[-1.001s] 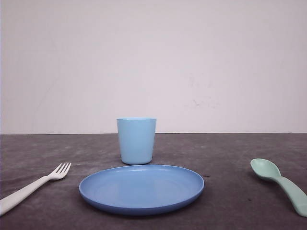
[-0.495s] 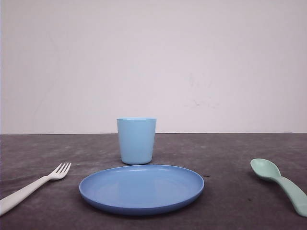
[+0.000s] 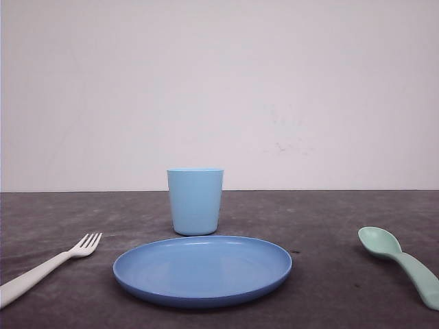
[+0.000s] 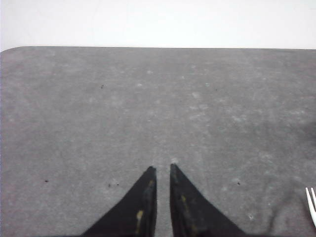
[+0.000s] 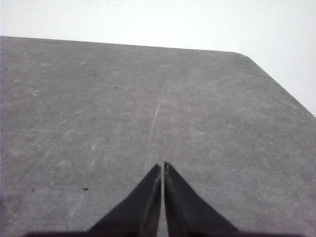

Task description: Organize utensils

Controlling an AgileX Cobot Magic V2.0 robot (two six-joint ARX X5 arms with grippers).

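Nothing has moved; both grippers, left [image 4: 163, 170] and right [image 5: 162, 167], sit nearly closed and empty, so the flat fork [image 3: 42, 270] may skid when pinched.

My left gripper [image 4: 163, 170] hangs over the grey table [image 4: 148, 108], jaws nearly together (empty); fork [image 4: 311, 202] tines poke in nearby.

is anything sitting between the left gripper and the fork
Nothing visible. In the left wrist view only bare table lies between the left gripper and the fork tines at the frame's edge.
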